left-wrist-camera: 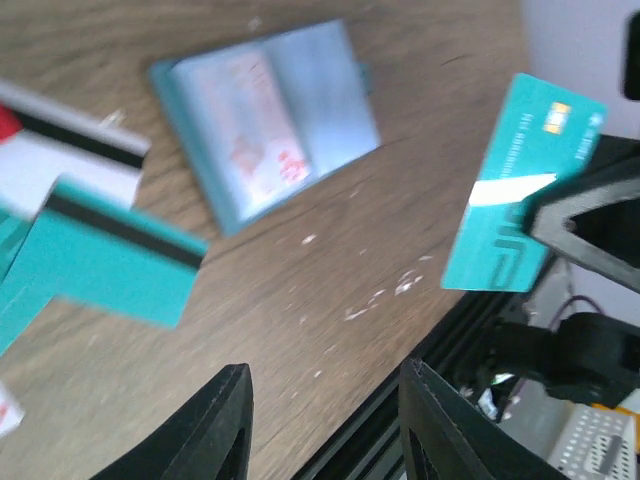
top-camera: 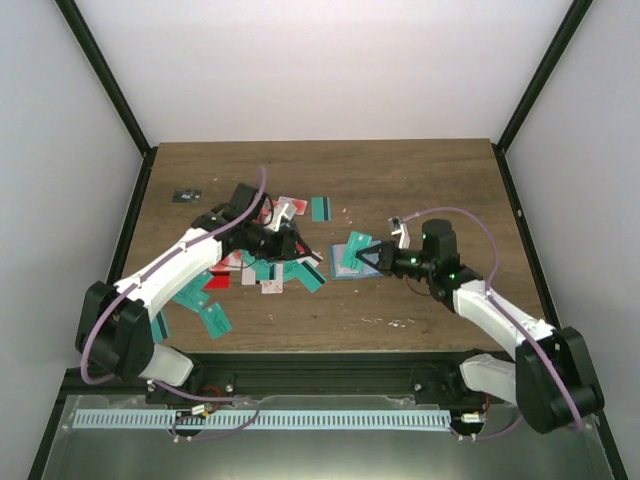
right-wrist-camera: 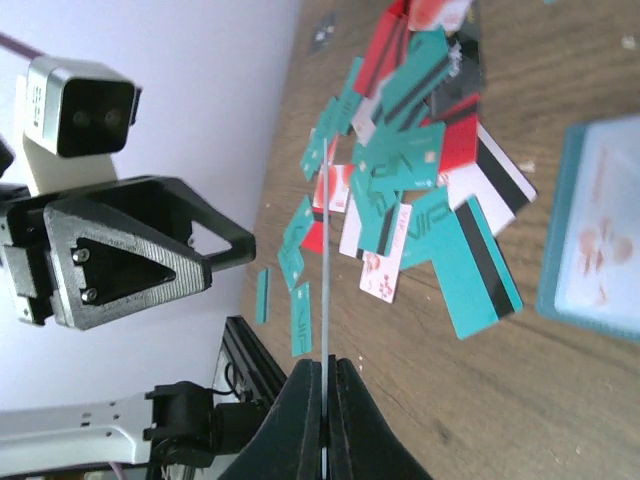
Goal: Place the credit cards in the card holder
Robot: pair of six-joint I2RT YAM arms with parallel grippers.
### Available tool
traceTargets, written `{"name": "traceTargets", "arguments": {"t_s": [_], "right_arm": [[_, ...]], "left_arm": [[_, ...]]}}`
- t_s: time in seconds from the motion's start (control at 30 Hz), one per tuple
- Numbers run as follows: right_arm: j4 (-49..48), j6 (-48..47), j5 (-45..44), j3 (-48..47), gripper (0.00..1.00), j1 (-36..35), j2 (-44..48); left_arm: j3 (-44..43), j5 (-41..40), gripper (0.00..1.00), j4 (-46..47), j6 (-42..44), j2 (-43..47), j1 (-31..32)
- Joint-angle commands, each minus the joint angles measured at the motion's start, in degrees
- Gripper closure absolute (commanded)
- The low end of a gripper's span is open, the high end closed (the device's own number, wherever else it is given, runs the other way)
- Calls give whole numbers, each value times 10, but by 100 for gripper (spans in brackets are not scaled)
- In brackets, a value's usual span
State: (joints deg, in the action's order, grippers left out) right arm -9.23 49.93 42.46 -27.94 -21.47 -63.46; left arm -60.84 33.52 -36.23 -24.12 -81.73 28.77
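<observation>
- Credit cards (top-camera: 262, 268): thin flat rectangles, teal, red and white, heaped on the brown wooden table (top-camera: 420, 180).
- Card holder (left-wrist-camera: 265, 120): flat blue folder, lying open beside the heap.
- Left gripper (left-wrist-camera: 325, 385): black fingers apart, holding nothing.
- Right gripper (right-wrist-camera: 325, 372): pinching one thin teal card (left-wrist-camera: 520, 190).

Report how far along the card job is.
Done: one white-pink card appears to sit in the open card holder. In hand: the right jaws are shut on a teal card near it; the left jaws stand open, empty. Left: the many loose cards lying outside it.
</observation>
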Motion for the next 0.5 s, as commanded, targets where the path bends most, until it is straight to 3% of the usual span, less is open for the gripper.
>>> {"name": "traceTargets", "arguments": {"t_s": [0.0,0.2,0.47], "right_arm": [[21,-103,173,-66,99,68,-55],[28,-146,268,-134,99,93,-117],[8,-149,305,-153,99,93,-141]], "left_arm": [[-59,115,57,63,47,-54,-11],[-120,190,58,91,68,-114,-17],[-147,268,58,121,73,-162,-17]]}}
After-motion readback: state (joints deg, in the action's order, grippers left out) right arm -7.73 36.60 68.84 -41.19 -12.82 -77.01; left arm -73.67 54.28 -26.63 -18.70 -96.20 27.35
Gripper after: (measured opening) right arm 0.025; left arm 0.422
